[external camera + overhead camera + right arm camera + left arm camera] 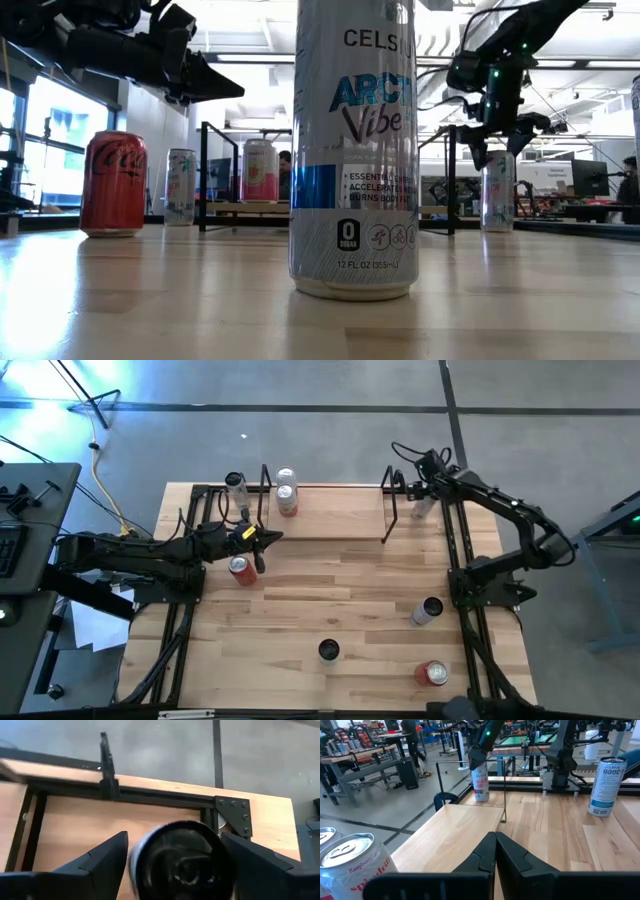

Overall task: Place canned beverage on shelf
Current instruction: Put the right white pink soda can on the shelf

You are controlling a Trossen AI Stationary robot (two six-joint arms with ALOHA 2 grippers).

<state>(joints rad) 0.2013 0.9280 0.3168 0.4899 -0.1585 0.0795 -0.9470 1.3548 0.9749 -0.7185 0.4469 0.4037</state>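
Slim silver can point(422, 507) stands upright near the surface's far right corner, just beside the shelf point(330, 510) end, between the right gripper's point(172, 857) wide jaws. Closing squarely on its middle should keep it upright. Left gripper point(268, 538), jaws together, holds nothing near a red can point(240, 569).
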